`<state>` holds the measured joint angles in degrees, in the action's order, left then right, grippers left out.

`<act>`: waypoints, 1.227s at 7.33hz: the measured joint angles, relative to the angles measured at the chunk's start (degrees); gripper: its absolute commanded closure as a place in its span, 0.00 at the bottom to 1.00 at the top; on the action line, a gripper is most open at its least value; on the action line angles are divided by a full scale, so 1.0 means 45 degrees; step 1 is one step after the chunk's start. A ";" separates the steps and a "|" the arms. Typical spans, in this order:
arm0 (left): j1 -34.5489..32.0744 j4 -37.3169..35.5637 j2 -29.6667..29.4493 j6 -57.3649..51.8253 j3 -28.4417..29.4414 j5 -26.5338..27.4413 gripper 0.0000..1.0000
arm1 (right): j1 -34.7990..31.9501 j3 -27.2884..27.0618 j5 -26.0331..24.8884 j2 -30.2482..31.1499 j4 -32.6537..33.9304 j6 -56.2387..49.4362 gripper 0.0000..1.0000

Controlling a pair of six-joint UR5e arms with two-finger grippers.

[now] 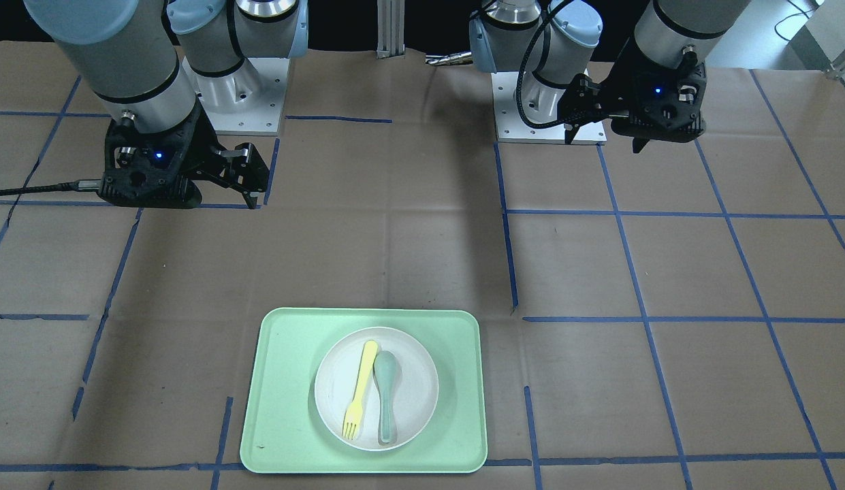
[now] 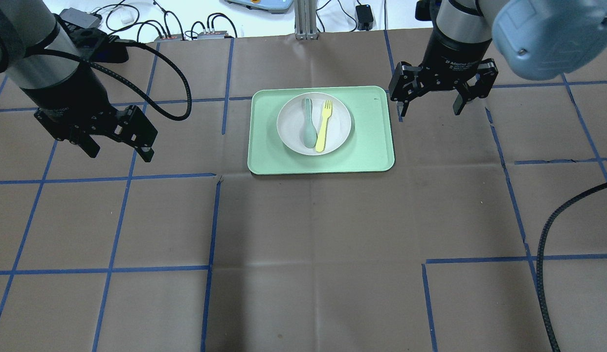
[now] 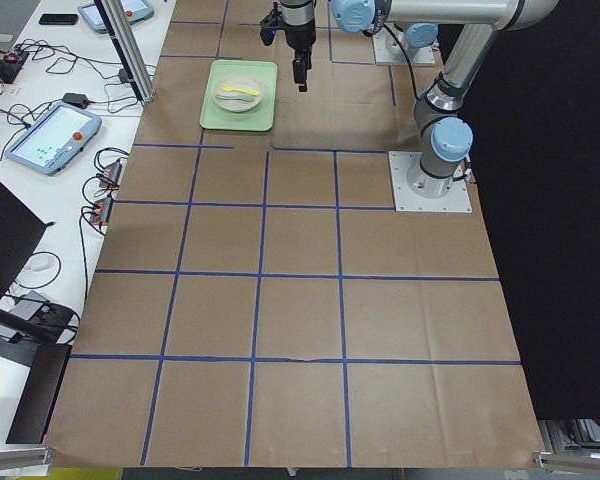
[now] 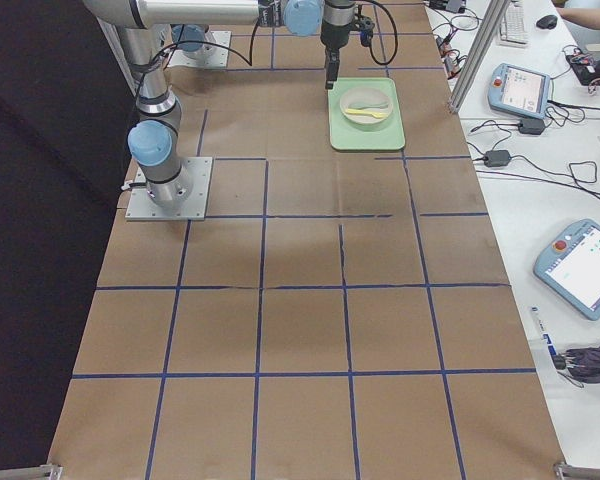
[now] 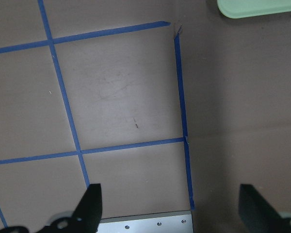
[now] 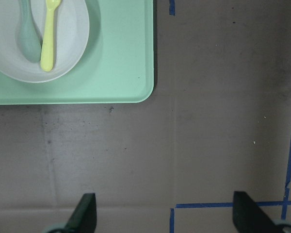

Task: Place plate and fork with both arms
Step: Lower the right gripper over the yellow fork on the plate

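The off-white plate sits in the middle of the pale green tray. The pale-yellow fork lies on the plate, beside a grey-green spoon. From the front, the fork lies left of the spoon on the plate. My right gripper is open and empty, just right of the tray; its wrist view shows the plate and fork ahead of the open gripper. My left gripper is open and empty, well left of the tray, above bare table.
Brown paper with blue tape lines covers the table. The arm bases stand on the robot's side. Cables and boxes lie beyond the far edge. A corner of the tray shows in the left wrist view.
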<state>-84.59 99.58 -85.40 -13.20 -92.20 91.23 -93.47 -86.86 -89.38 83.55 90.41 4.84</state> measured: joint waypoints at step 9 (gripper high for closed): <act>-0.0421 0.0011 0.0098 -0.0028 0.0069 0.0125 0.01 | -0.2808 0.3672 -0.0024 -0.5893 0.2589 0.3717 0.22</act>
<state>-86.48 99.63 -84.96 -13.32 -91.89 91.79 -106.11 -70.34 -89.48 57.04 102.06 21.56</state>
